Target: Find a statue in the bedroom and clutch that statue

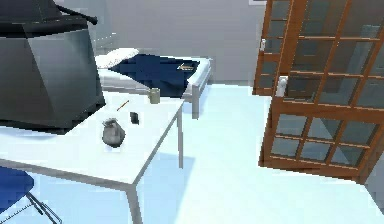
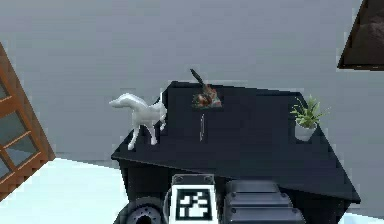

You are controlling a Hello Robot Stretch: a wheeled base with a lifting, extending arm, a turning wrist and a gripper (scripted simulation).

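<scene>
One white statue (image 2: 140, 115), shaped like a four-legged animal with a raised tail, stands upright on a dark cabinet top (image 2: 250, 150) in the arm side view. It is at the top's left edge, toward the near left corner. Near the far edge of the same top lies a small brown and dark thing (image 2: 206, 98) whose kind cannot be told. A thin dark stick (image 2: 203, 126) rises from it, away from the middle. A potted plant (image 2: 306, 115) in a white pot stands by the right edge, well apart from the statue.

At the bottom edge of this view, below the cabinet's near edge, a white marker square (image 2: 193, 203) shows. Right of it is the dark body of the gripper (image 2: 140, 213). Its far end cannot be made out, so how the fingers are set cannot be told, nor whether it holds anything. A wooden door (image 2: 18, 130) with glass panes stands at the view's left.

In the forward view a white table (image 1: 90, 160) carries a large dark screen (image 1: 45, 80) along its left side. A grey jug (image 1: 112, 131) stands near the table's middle, and a small dark object (image 1: 134, 119) lies just beyond it. A pencil (image 1: 122, 104) and a cup (image 1: 154, 96) are by the far edge, the cup close to the far right corner. Behind the table stands a bed (image 1: 165, 68) with a navy cover and a white pillow (image 1: 122, 57). A blue chair (image 1: 14, 190) is at the near left corner.
</scene>
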